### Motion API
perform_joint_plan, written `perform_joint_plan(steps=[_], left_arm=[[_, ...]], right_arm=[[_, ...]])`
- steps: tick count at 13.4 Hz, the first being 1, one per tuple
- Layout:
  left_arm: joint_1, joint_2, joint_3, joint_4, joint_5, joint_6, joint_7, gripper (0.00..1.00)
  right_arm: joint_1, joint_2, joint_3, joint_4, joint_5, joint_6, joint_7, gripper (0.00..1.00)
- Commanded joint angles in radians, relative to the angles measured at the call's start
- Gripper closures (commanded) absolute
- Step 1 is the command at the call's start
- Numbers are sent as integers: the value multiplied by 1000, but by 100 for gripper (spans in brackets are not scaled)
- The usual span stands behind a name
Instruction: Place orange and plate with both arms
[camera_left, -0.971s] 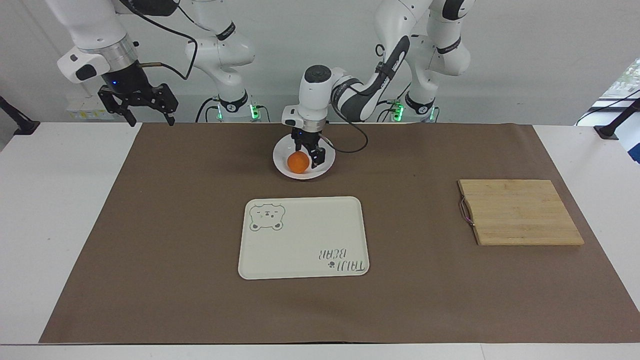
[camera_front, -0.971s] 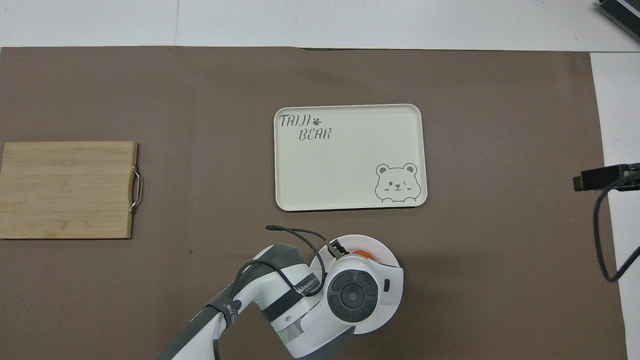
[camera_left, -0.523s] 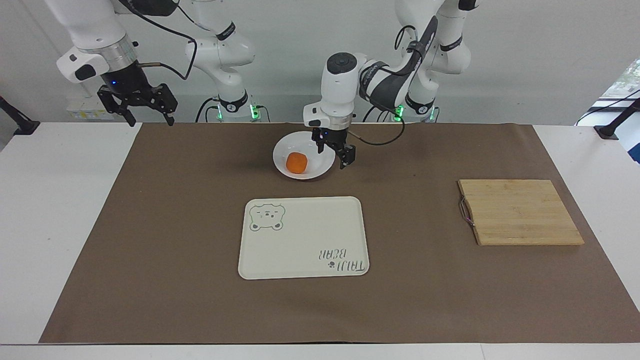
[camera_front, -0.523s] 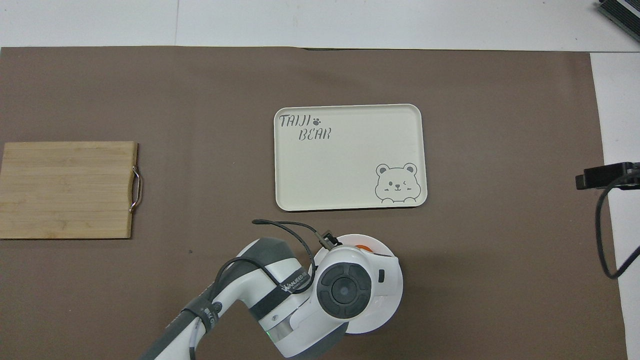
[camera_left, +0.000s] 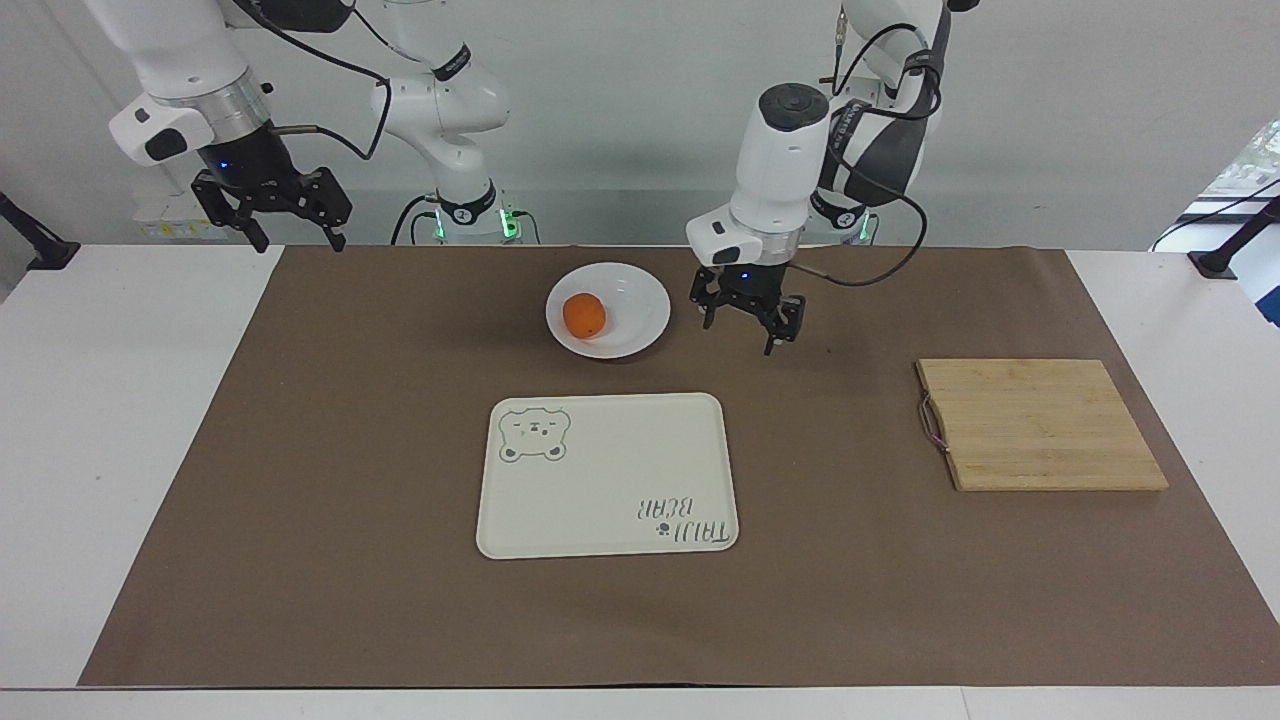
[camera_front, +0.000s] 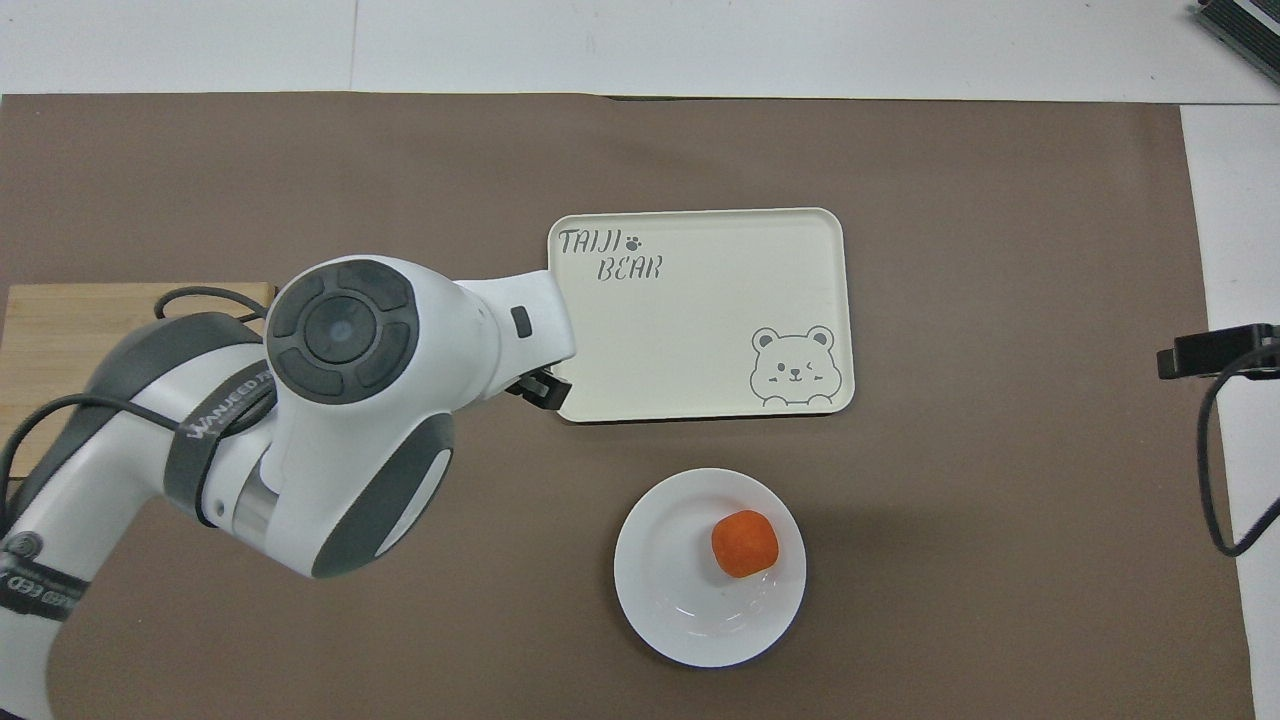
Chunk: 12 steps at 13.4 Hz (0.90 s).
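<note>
The orange (camera_left: 584, 316) sits on the white plate (camera_left: 640, 290), a bit toward the right arm's end of it. The plate rests on the brown mat (camera_left: 300, 480), nearer to the robots than the cream tray (camera_left: 600, 500). The tray has a bear face drawn in one corner and the words "TAIJI BEAR" with a little paw print in another corner. A wooden cutting board (camera_left: 1040, 425) with a metal handle lies toward the left arm's end of the table.

The left gripper (camera_left: 745, 330) hangs over the bare mat between the tray and the board, fingers apart and holding nothing. A second ago it was down at the orange on the plate; it has let go, lifted and swung away toward the board. The left arm's band reads "WANJEED".

The right gripper (camera_left: 296, 234) waits up in the air over its end of the table, fingers apart and holding nothing.
</note>
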Motion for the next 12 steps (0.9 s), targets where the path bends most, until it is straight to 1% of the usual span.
perform_joint_plan(steps=[1, 2, 4, 7, 11, 12], left_arm=[[42, -24, -3, 18, -14, -27, -4, 0], [82, -21, -3, 47, -31, -33, -4, 0], [124, -21, -1, 62, -58, -39, -1, 0], [208, -16, -3, 78, -63, -45, -1, 0], [254, -21, 5, 75, -60, -82, -6, 0], [282, -21, 6, 76, -60, -94, -6, 0]], right_arm=[[-16, 3, 3, 2, 4, 14, 13, 0], [-25, 2, 8, 2, 4, 14, 14, 0], [-45, 3, 17, 2, 6, 18, 14, 0], [-49, 9, 17, 2, 7, 18, 16, 0], [-62, 9, 32, 0, 13, 18, 16, 0], [-68, 9, 34, 0, 13, 18, 16, 0]])
